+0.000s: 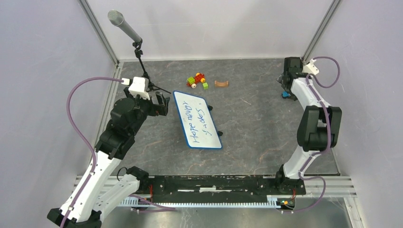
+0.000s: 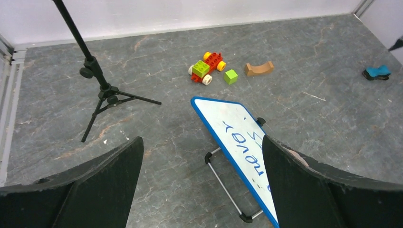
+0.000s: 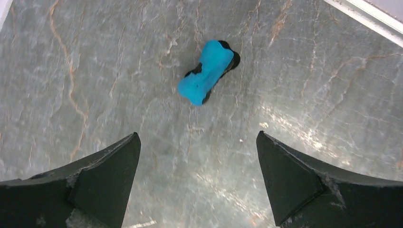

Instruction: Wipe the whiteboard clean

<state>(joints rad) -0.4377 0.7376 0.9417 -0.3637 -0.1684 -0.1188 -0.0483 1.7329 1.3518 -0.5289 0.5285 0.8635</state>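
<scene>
The whiteboard point(image 1: 197, 119) lies mid-table, white with a blue rim and blue handwriting. In the left wrist view the whiteboard point(image 2: 233, 126) is propped up on a wire stand point(image 2: 228, 183). My left gripper point(image 1: 164, 103) is open and empty just left of the board's far end; in its own view the board is seen beyond the open fingers. A small blue eraser point(image 3: 206, 71) lies on the table at the far right, also in the top view point(image 1: 285, 94). My right gripper point(image 3: 198, 134) is open and empty above the table, just short of the eraser.
A microphone stand point(image 1: 138, 47) rises at the far left, its tripod point(image 2: 107, 95) near the board. A toy car of bricks point(image 1: 196, 79), a green cube point(image 1: 205, 86) and a brown arch block point(image 1: 221, 83) lie beyond the board.
</scene>
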